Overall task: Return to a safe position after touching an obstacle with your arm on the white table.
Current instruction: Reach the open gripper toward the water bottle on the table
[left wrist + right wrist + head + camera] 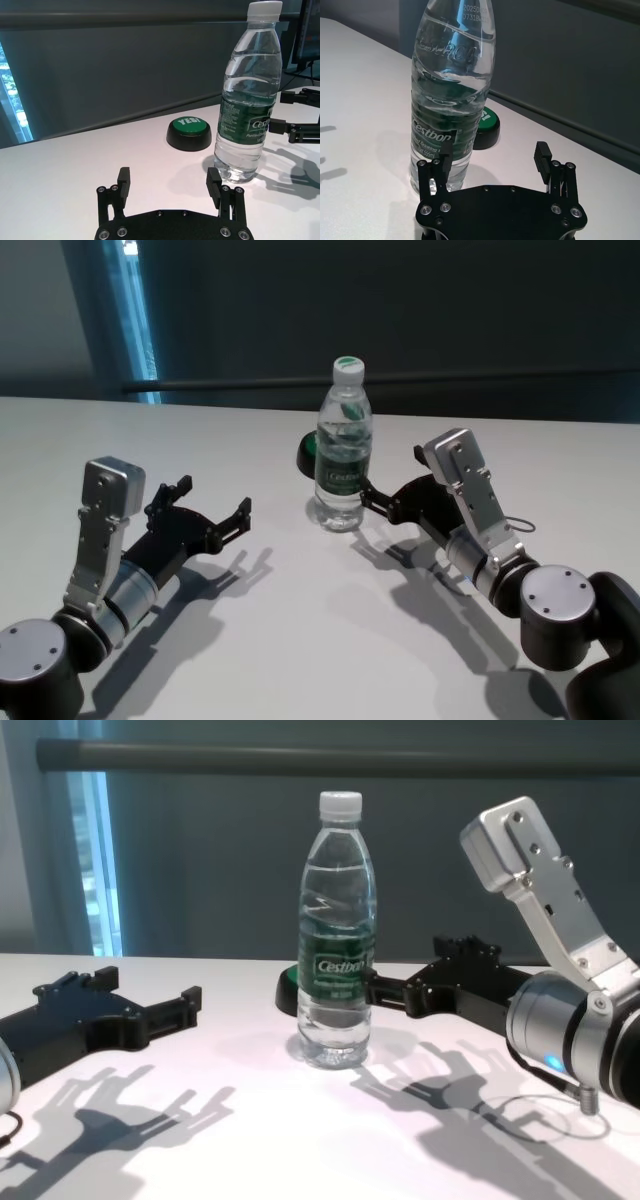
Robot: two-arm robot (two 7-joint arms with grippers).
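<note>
From the head view, the water bottle (343,445) stands upright on the white table (300,640), a little beyond the middle of the work area, with a low black-and-green button (308,451) just behind it on the robot's left side. The left gripper (212,510) lies low over the table, well apart from the bottle, its fingers spread wide and holding nothing. The right gripper (385,490) reaches in from the robot's right, and one black fingertip sits right against the bottle's lower label; its fingers are parted and grip nothing. In the left wrist view, the left gripper (171,184) shows its two fingers (123,181) standing well apart with bare table between them; the bottle (247,95) rises ahead with the green-topped button (189,133) beyond it, and the other arm's fingertips come up beside the bottle's label from the far side. In the right wrist view, the right gripper (494,154) is open, one finger (444,155) in front of the bottle's (451,95) base and seemingly touching it, while the bottle stands outside the gap between the fingers. From the chest view, the bottle (338,920) stands upright mid-table, the left gripper (150,1005) off to one side and the right gripper (395,988) close against the label.
</note>
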